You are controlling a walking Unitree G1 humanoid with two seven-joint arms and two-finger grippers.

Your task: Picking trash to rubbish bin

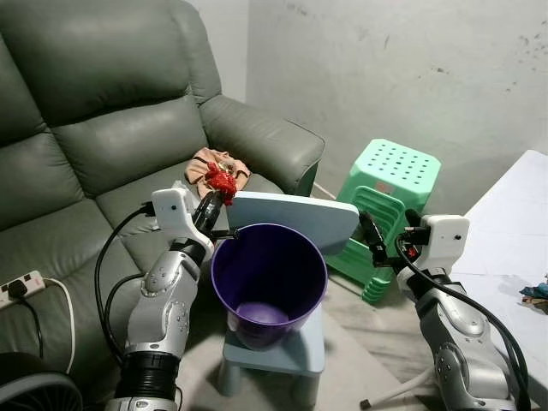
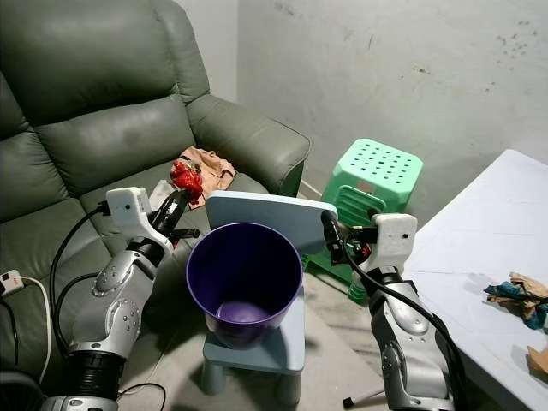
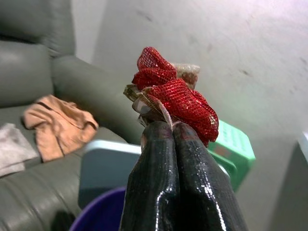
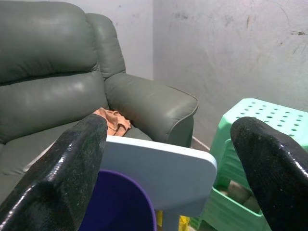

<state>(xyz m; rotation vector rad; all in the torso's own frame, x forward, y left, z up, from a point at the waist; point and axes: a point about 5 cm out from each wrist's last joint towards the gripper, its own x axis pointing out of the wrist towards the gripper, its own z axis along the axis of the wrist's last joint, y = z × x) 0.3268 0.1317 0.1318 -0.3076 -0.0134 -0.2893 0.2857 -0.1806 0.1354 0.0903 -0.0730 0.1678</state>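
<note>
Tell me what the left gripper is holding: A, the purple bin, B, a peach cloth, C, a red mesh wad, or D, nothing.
C: the left gripper is pinched shut on the red mesh wad, held beside the purple bin; the peach cloth lies on the sofa.

I see the bin at frame centre on a small chair, sofa upper left, stacked stools right of centre, table far right.

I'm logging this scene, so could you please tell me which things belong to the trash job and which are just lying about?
Job: red mesh trash, pinched in the left tool; purple bin.
Lying about: green stools, peach cloth on the sofa, small blue chair, white table.
</note>
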